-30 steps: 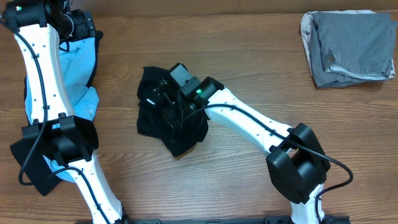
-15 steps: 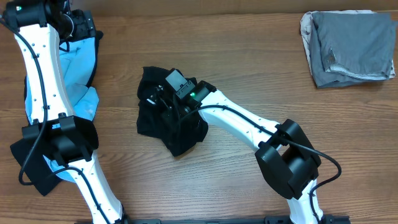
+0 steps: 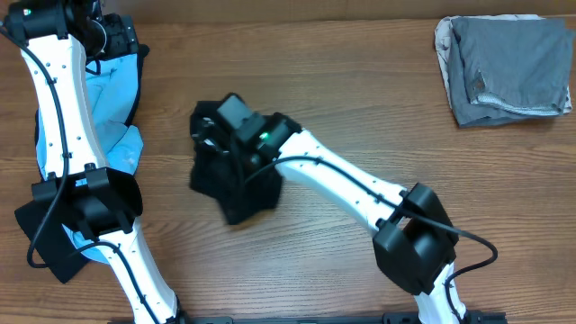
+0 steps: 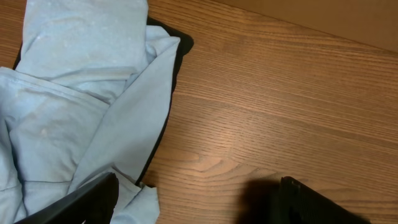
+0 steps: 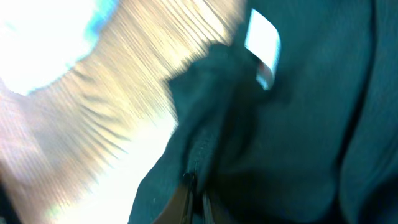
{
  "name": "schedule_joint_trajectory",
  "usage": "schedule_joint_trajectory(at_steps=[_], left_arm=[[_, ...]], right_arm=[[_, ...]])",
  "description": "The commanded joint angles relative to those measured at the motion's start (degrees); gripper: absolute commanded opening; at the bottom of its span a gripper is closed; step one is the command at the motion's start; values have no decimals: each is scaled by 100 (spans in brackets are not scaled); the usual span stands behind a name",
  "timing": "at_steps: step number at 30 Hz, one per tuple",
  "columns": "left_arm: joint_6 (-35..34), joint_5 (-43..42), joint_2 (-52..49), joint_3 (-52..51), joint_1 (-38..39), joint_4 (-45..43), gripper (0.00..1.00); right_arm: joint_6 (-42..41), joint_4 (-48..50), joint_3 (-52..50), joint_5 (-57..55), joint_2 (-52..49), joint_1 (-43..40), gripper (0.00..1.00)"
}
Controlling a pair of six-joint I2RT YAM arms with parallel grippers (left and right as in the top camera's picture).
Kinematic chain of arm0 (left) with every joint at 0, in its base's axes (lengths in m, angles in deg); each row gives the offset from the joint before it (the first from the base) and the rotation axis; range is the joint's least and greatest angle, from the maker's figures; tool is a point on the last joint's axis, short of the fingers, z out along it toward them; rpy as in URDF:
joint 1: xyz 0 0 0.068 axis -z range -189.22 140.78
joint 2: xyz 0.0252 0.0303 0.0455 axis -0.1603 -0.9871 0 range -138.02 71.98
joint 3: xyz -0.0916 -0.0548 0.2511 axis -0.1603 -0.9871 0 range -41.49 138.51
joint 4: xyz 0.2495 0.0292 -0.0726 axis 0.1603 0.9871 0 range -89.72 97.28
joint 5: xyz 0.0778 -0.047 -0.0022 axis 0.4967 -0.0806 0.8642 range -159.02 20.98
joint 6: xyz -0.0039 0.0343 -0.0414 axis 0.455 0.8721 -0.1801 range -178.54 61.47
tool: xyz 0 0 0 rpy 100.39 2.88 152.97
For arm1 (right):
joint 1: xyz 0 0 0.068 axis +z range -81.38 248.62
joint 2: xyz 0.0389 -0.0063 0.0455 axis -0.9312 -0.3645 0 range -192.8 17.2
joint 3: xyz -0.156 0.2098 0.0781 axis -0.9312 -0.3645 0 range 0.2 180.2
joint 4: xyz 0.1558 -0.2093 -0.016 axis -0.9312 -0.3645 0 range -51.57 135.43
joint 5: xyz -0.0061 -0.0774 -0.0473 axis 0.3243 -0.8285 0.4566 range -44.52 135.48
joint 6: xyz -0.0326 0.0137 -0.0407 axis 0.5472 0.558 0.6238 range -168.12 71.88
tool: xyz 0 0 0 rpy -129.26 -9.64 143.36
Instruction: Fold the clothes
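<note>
A crumpled black garment (image 3: 229, 175) lies near the table's middle. My right gripper (image 3: 219, 135) is shut on a fold of it; the right wrist view shows the dark cloth (image 5: 298, 124) pinched between the fingertips (image 5: 198, 193), with a white label (image 5: 262, 43) above. A light blue garment (image 3: 112, 99) lies at the far left under my left arm. It fills the left of the left wrist view (image 4: 74, 106). My left gripper (image 4: 196, 199) hangs open and empty above the blue garment's edge.
A folded grey garment (image 3: 508, 67) sits at the back right corner. Another black cloth (image 3: 54, 247) lies at the front left beside the left arm's base. Bare wood (image 3: 378, 99) lies between the black and grey garments.
My right gripper has dragged the black garment to the left and slightly toward the back. The left arm has not moved.
</note>
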State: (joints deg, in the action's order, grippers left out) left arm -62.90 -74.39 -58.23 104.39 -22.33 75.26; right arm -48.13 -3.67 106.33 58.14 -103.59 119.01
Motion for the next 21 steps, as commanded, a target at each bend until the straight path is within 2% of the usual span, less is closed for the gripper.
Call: schedule_joint_trajectory(at_steps=[1, 3, 4, 6, 8, 11, 16, 17, 19, 20, 21], left_arm=[[-35, -44, 13, 42, 26, -22, 84], [-35, -44, 13, 42, 26, -22, 84], [-35, -44, 13, 42, 26, -20, 84], [-33, -42, 13, 42, 26, -17, 84], [-17, -42, 13, 42, 26, -15, 84], [9, -44, 13, 42, 26, -7, 84], [11, -39, 13, 42, 26, -7, 84], [11, -39, 13, 42, 26, -11, 84], [7, -44, 13, 42, 26, -20, 84], [7, -44, 13, 42, 26, -24, 84], [7, -44, 13, 42, 26, -28, 84]], right_arm=[[-151, 321, 317, 90, 46, 404, 4], [-225, 546, 299, 90, 22, 535, 4], [-240, 599, 295, 90, 11, 579, 24], [-282, 643, 295, 87, -22, 619, 72], [-302, 612, 295, 87, -33, 616, 87], [-382, 527, 297, 85, -31, 531, 100], [-1021, 87, 297, 72, -31, 83, 100], [-1086, -61, 293, 107, -33, -28, 97], [-1091, -236, 256, 210, -74, -177, 38], [-1095, -256, 195, 258, -103, -227, 12], [-1095, -240, 114, 295, -151, -264, 4]])
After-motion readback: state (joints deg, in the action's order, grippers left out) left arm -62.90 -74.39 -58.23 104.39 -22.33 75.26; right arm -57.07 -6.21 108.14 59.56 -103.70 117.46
